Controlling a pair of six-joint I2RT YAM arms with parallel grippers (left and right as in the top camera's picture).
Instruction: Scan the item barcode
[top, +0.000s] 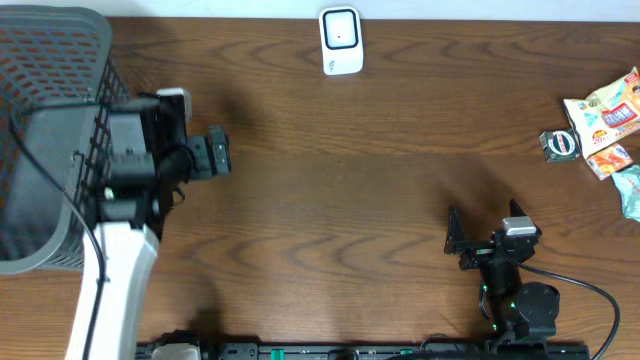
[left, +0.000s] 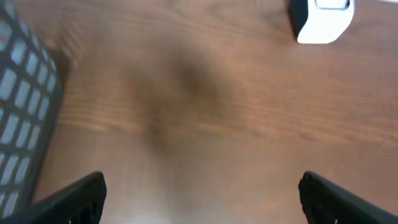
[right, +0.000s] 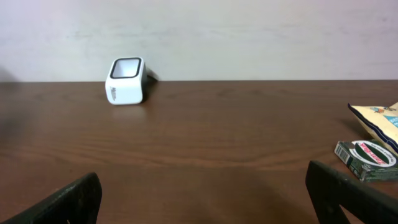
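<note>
A white scanner (top: 340, 40) stands at the far middle of the brown wooden table (top: 350, 200), close to the pale wall, with its dark-framed window tilted up and toward the arms. Everything else is placed from it. Well to the scanner's right, at the table's edge and somewhat nearer the robot, lies a small heap of goods: a dark green box (top: 560, 146) with a round label on the side closest to the scanner, a cluster of yellow-and-red snack packets (top: 605, 120) just beyond it, and a teal packet (top: 630, 190) partly cut off by the picture's border. None of these is touched by either arm. Well to the scanner's left sits a grey mesh basket (top: 50, 60), and the left arm reaches out from beside it. The left gripper (left: 200, 182) hangs over bare wood to the scanner's near left, its black fingers (left: 81, 193) spread wide with nothing between them. The right gripper (right: 202, 177) sits low over the table, well nearer the robot than the scanner and off to its right, pointed toward the wall; its fingers (right: 348, 193) also stand fully apart and empty, with the green box ahead on its right.
</note>
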